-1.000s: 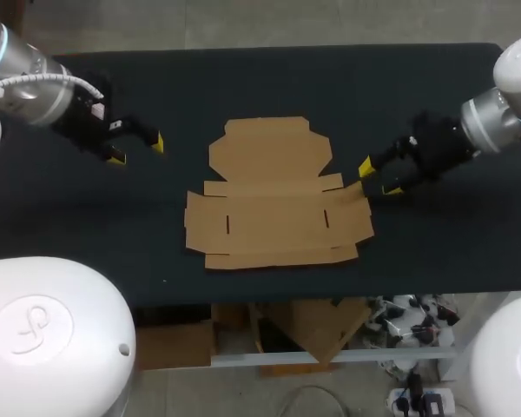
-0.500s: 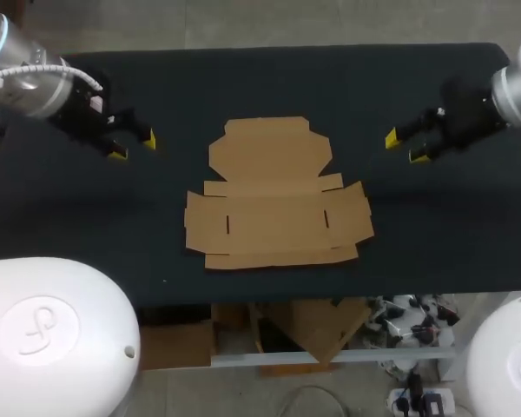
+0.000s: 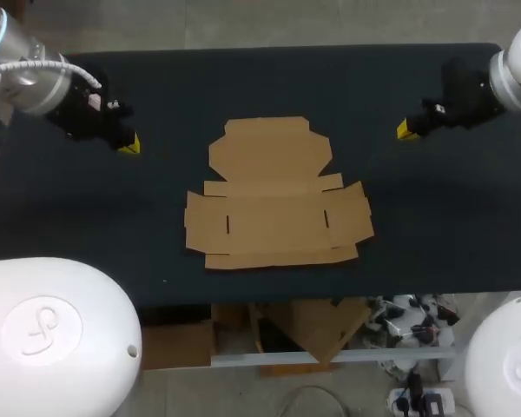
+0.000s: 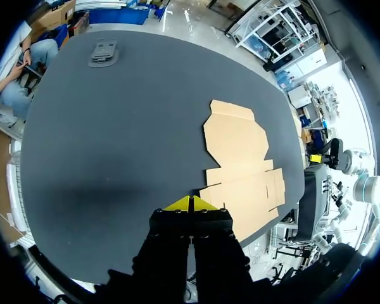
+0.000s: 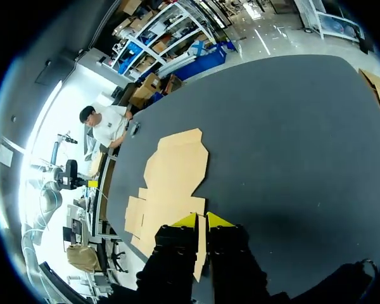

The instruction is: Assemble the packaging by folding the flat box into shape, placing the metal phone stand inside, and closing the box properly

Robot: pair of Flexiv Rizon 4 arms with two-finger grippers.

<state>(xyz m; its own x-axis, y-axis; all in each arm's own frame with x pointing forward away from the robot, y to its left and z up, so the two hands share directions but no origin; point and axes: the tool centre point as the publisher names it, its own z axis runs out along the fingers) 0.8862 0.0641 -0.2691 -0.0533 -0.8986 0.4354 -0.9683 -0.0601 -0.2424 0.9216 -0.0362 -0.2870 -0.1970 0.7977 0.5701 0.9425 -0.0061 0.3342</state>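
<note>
Both yellow fingertips (image 4: 180, 204) of the left gripper (image 4: 191, 204) are pressed together and hold nothing. Those of the right gripper (image 5: 201, 220) stand almost as close, with only a thin slit between them, and they are empty too. Each gripper hangs over the black table (image 3: 434, 226), well apart from the flat brown cardboard box blank (image 3: 273, 208), one off its left side and one off its right. The blank lies unfolded in the middle of the table, with its large lid panel toward the far edge and short flaps sticking out at both sides. A flat grey metal piece (image 4: 104, 52), probably the phone stand, lies near a far corner, well apart from the cardboard. Folding is not yet begun, I judge. To do it well, the fingers should open wide and come in low at a side flap from outside, so that one finger slides under its edge. The thin board will likely slip on the table, so one arm should press the middle panel while the other lifts the flap slowly along its crease; otherwise the blank may turn or buckle.
</note>
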